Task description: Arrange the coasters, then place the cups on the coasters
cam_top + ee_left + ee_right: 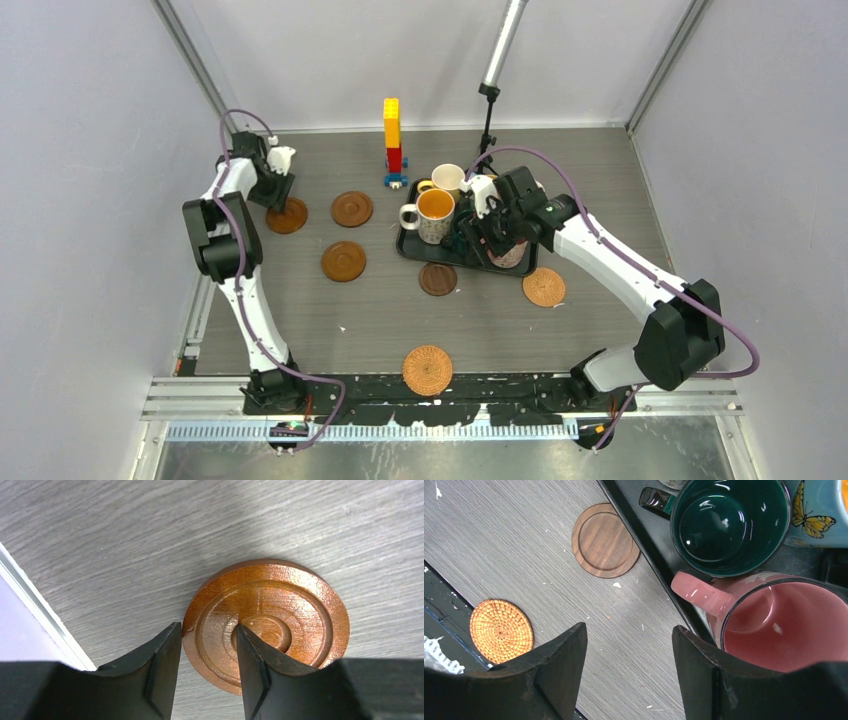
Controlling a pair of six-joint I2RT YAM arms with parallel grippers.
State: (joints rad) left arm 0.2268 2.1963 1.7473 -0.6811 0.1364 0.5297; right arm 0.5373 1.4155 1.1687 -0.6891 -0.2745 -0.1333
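Left gripper [207, 626] on a coaster, right gripper [629, 629] lining up on the pink mug [784, 625].
Left: jaws partly open and straddling the rim of the glossy brown coaster [280, 615], one finger just outside the edge, one over the centre rings. Can't tell if it's clamped. Coaster lies flat on the desk [150, 540]; I'd lift straight off so it doesn't skid. Right: jaws wide, nothing held. Mug sits in the black tray [656, 555] just right of the gripper, handle pointing into the gap. Shift right, take the wall.
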